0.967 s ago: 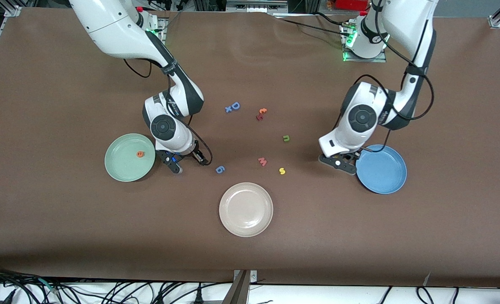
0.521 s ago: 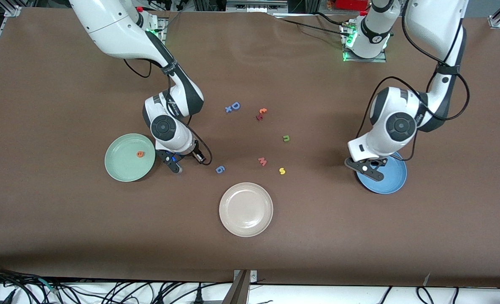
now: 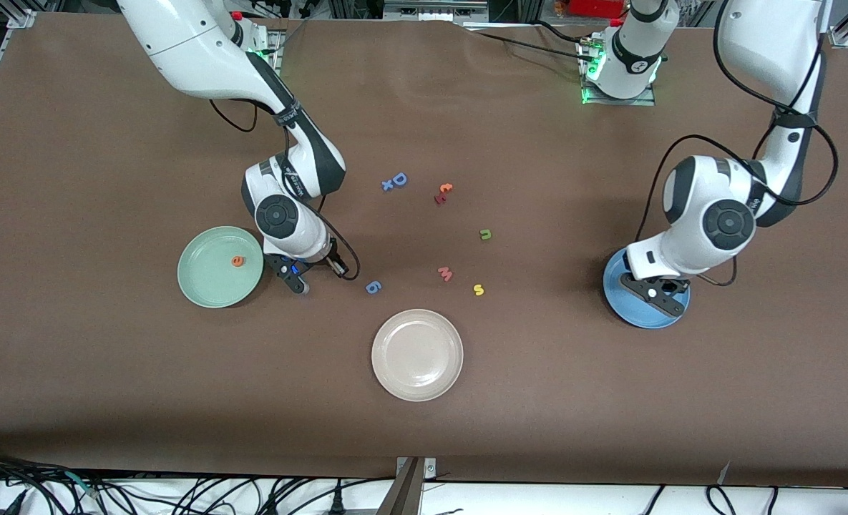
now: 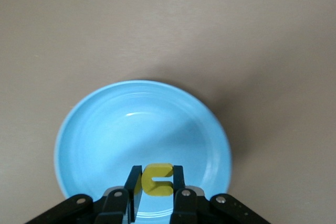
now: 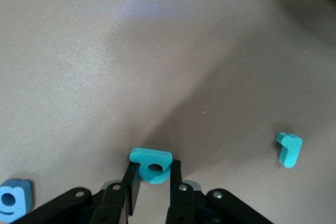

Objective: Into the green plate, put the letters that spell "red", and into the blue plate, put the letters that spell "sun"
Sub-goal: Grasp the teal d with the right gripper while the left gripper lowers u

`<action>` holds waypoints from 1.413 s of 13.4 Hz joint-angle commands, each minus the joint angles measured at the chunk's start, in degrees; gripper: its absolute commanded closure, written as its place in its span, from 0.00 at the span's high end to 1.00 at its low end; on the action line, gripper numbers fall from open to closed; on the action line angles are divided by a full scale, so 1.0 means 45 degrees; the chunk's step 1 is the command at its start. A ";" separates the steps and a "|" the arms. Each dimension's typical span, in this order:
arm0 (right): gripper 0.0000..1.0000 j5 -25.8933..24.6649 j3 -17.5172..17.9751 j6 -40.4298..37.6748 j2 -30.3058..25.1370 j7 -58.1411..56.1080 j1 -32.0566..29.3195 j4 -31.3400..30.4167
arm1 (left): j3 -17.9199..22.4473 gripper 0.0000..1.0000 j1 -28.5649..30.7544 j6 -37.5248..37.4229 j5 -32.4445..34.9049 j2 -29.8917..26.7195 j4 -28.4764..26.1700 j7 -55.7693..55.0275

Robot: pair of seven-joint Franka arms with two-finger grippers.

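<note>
While the orange "e" [image 3: 237, 261] lies in the green plate [image 3: 202, 286], the right gripper [image 5: 152, 182] stands low beside that plate, jaws clamped on the teal "d" [image 5: 151, 163], the "r" [image 5: 289, 149] nearby on the counter [image 3: 109, 179]. "n" [image 3: 486, 234] and "s" [image 3: 478, 290] lie mid-counter. Over the blue plate [image 4: 94, 129], the left gripper [image 4: 156, 190] has its jaws clamped on the "u" [image 4: 157, 179].

Robotics lab: bolted arm bases [image 3: 620, 68], loose cables [image 3: 180, 493]

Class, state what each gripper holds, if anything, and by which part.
Left gripper, over the round blue plate: small yellow "u" letter, pinched between its curved base and open tips. Right gripper: small teal "d" letter, pinched across its round bowl.
</note>
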 commanded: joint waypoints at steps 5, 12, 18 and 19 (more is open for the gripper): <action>0.12 0.0202 -0.0026 -0.0114 0.0020 0.0100 0.0087 0.0052 | -0.0139 0.24 0.0459 -0.0248 0.0149 0.1074 0.1132 0.0739; 0.00 0.0182 -0.0045 -0.0133 0.0000 0.0139 0.0146 0.0110 | -0.0139 0.24 0.0499 -0.0170 -0.0124 0.1778 0.1778 0.0759; 0.00 0.0026 -0.0240 -0.3871 -0.0546 -0.0444 0.0010 0.2194 | -0.0158 1.00 0.0770 -0.0170 -0.0395 0.2052 0.2188 0.0759; 0.00 0.0026 -0.0608 -0.4850 -0.0701 -0.1066 -0.0010 0.2587 | -0.0197 1.00 0.1043 -0.0189 -0.1036 0.2052 0.2188 0.0778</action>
